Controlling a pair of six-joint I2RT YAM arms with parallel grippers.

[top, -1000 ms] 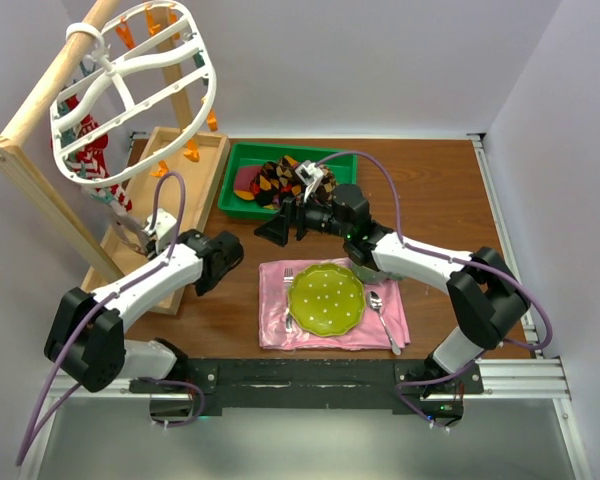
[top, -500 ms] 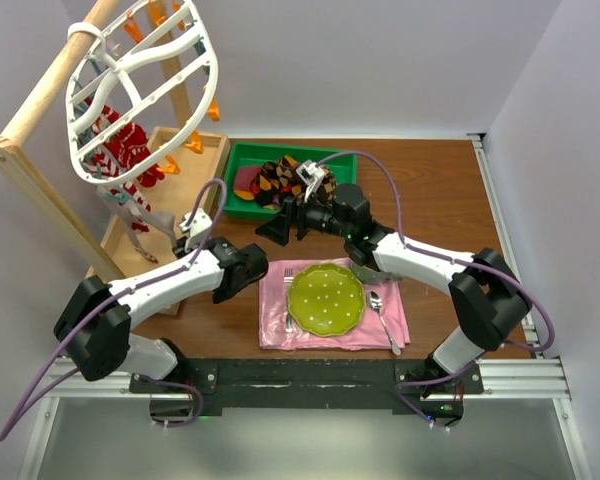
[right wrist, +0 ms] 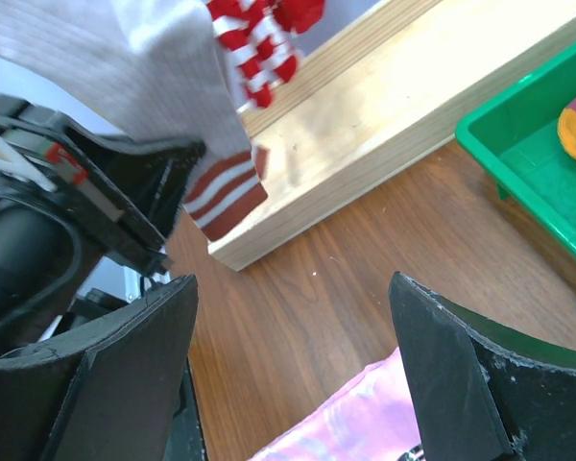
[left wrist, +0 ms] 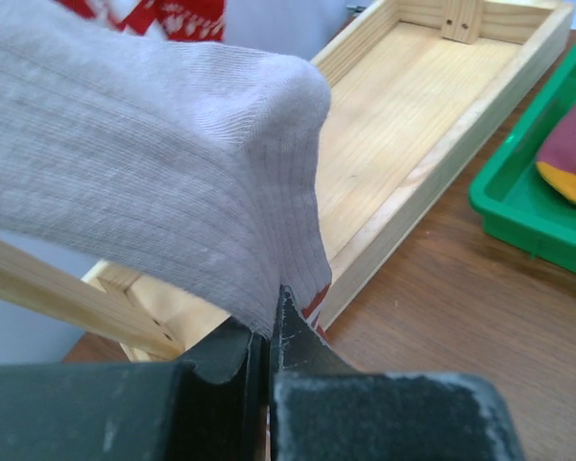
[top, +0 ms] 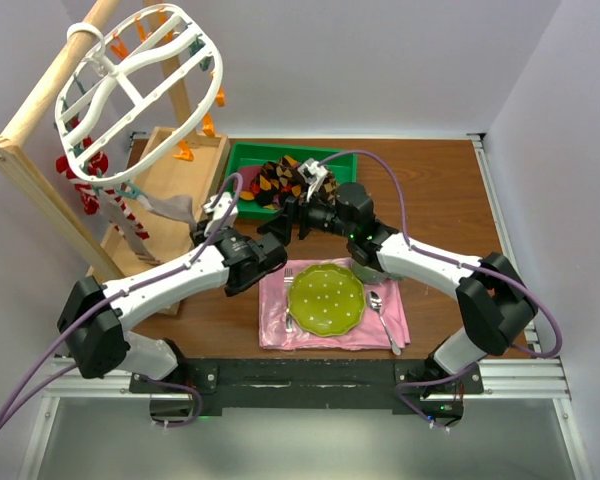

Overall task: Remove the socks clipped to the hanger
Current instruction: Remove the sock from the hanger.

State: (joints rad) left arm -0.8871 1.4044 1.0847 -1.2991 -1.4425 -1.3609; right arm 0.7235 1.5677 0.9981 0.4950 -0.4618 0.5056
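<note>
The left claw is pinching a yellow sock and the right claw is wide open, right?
Not quite. The soft ribbed fabric sock pinched in the left claw is grey, not yellow, as the left wrist view shows. The right claw is indeed wide open.

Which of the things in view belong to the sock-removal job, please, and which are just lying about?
Job: hanger; grey sock, pinched by the left gripper, jaws shut; striped sock; socks in the green bin.
Lying about: pink napkin, green plate, fork, spoon.
</note>
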